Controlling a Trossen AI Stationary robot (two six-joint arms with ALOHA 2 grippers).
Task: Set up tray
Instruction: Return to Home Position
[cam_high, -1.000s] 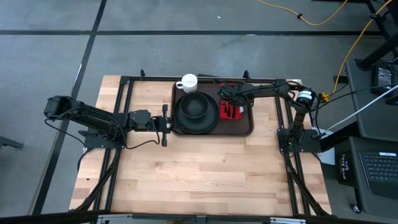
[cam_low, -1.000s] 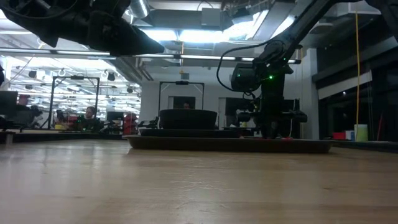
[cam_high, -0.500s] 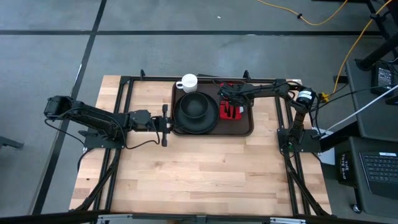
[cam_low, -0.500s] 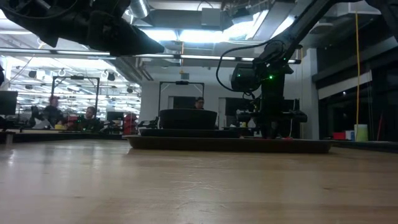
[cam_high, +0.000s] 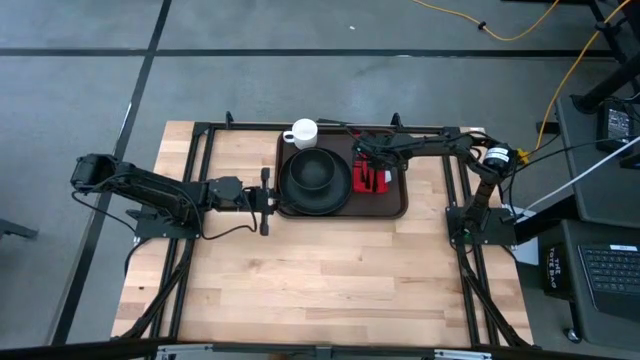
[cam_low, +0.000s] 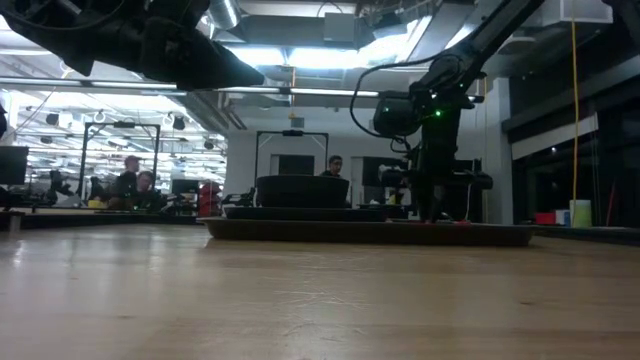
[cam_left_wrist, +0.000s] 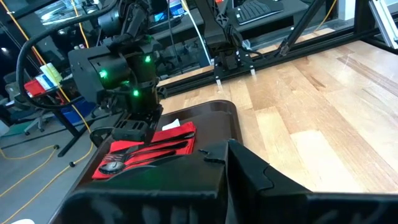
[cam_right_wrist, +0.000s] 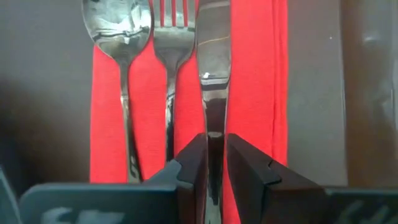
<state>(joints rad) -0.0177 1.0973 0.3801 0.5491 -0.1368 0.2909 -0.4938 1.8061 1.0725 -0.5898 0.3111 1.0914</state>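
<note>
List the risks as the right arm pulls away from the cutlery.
1. The right gripper hangs low with its fingers narrowly straddling the knife handle; a skewed retreat might drag it against the fork or ruck the red napkin.
2. The left gripper waits high above the tray rim; swinging away should clear it.

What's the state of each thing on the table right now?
tray: flat, loaded.
black plate: on the tray's left half.
white mug: upright by the tray's far left corner.
red napkin: flat on the tray, under cutlery.
spoon, fork, knife: side by side on the napkin.
right gripper: open, low over the knife's handle.
left gripper: high above the tray's left edge.
</note>
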